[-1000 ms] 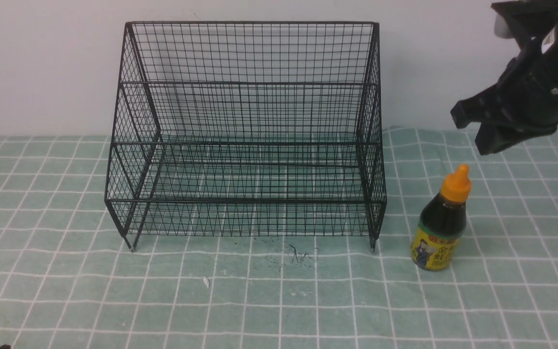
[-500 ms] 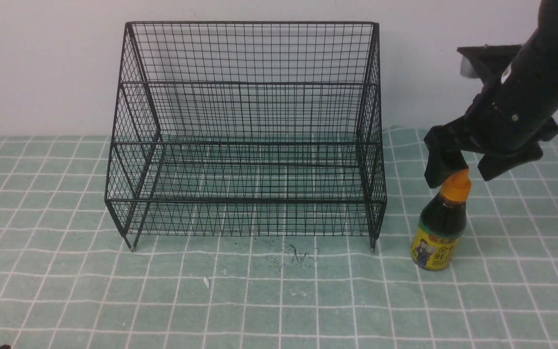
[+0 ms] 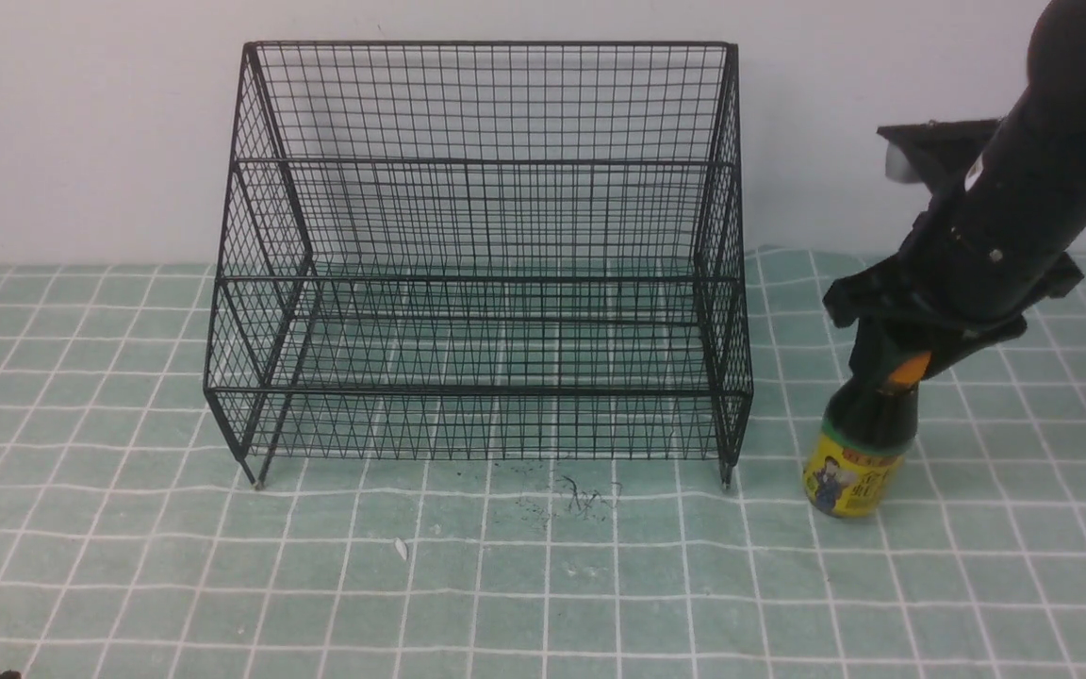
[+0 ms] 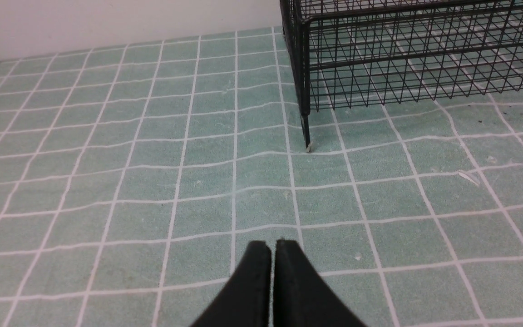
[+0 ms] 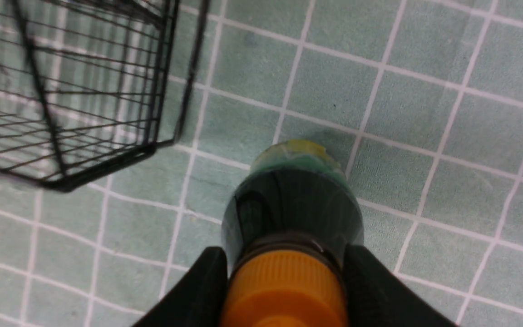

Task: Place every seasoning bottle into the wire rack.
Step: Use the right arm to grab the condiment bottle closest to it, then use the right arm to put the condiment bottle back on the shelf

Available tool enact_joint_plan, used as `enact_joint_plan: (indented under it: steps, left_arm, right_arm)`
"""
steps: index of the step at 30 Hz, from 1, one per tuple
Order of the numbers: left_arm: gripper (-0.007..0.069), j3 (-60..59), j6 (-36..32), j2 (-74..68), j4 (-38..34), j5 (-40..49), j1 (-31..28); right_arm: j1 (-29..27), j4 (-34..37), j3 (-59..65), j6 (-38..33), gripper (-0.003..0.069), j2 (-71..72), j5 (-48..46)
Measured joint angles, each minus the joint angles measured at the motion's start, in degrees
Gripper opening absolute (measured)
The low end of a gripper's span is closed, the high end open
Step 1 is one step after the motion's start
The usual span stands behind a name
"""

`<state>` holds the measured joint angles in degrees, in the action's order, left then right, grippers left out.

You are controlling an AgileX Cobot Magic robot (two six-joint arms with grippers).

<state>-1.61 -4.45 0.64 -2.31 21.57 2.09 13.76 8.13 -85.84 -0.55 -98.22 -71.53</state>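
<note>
The seasoning bottle stands on the green checked cloth, just right of the wire rack's front right foot. My right gripper comes down from above, and its jaws press both sides of the orange cap. In the right wrist view the fingers flank the cap of the bottle, with the rack's corner beside it. The rack holds nothing. My left gripper is shut and empty, low over the cloth, short of the rack's front left foot.
A white wall stands right behind the rack. Dark smudges and a small white scrap lie on the cloth in front of the rack.
My right gripper has come down and leftward from high at the right onto the bottle's cap and closed on it. The bottle has shifted slightly. The left arm has not moved.
</note>
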Motion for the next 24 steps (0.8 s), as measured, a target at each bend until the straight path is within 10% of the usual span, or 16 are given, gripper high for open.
enact_joint_plan:
  steps: [24]
  left_arm:
    - [-0.0006,0.0,0.0,0.0,0.0,0.0,0.0]
  right_arm:
    - [11.5,1.1,-20.3,-2.2,0.0296,-3.1,-2.3]
